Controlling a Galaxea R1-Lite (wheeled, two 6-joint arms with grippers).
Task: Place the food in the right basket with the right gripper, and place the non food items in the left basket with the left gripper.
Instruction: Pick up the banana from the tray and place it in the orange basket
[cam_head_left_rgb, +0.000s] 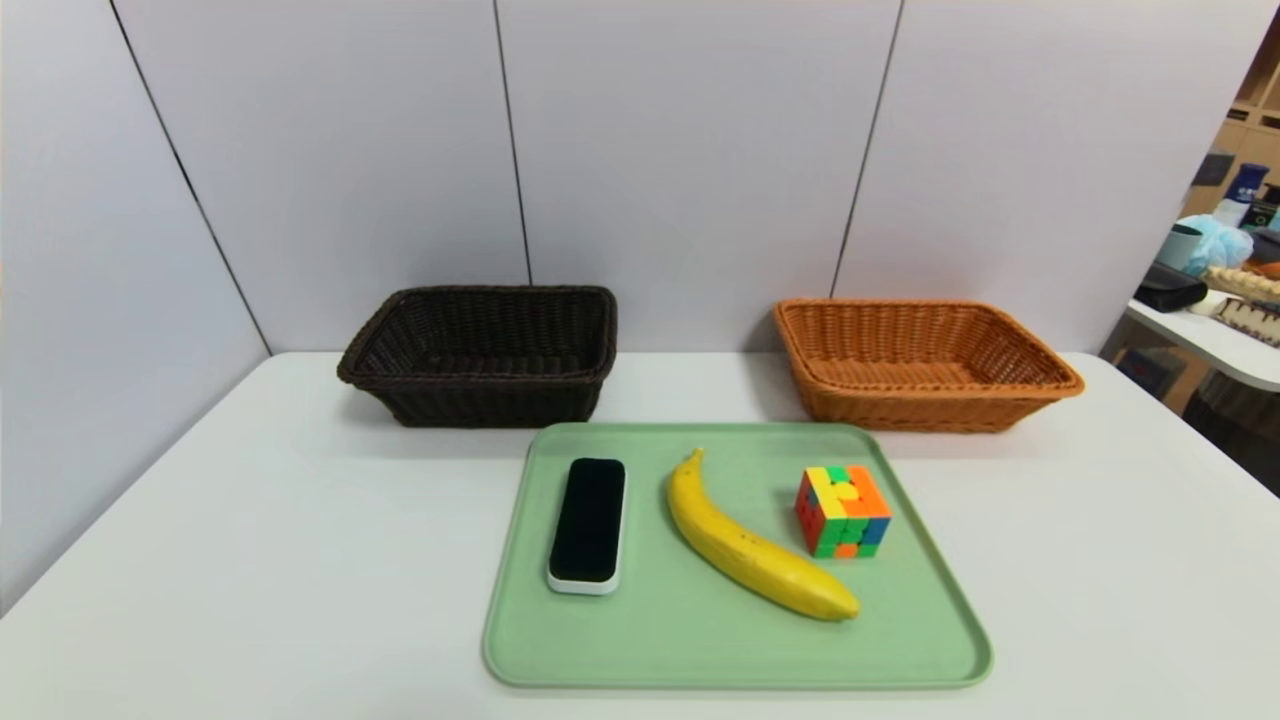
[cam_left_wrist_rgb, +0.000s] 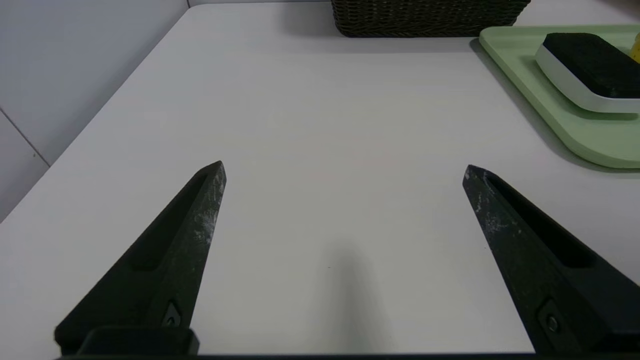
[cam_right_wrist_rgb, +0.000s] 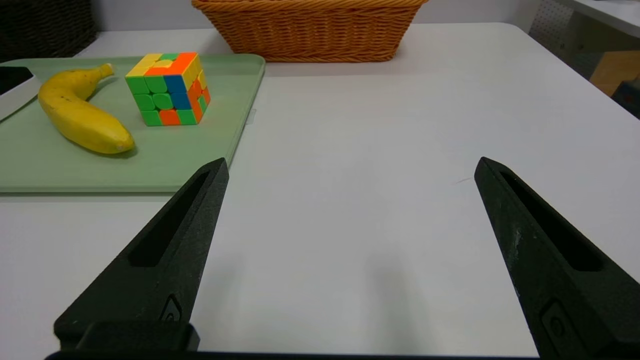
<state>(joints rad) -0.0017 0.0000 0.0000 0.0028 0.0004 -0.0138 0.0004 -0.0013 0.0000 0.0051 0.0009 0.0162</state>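
We hold our wide-open right end effector (cam_right_wrist_rgb: 350, 167) over bare table, beside the tray; left end effector (cam_left_wrist_rgb: 345, 172) waits wide.

Left end effector (cam_left_wrist_rgb: 344, 170) was held level above the counter (cam_left_wrist_rgb: 320, 150), pointed fingers (cam_left_wrist_rgb: 200, 220) spread wide and empty. Right end effector (cam_right_wrist_rgb: 350, 167) matched it: level, fingers (cam_right_wrist_rgb: 520, 225) wide, empty.

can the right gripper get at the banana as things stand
Probably yes. The right gripper hangs open over bare table beside the tray; the banana lies uncovered, apart from the cube.
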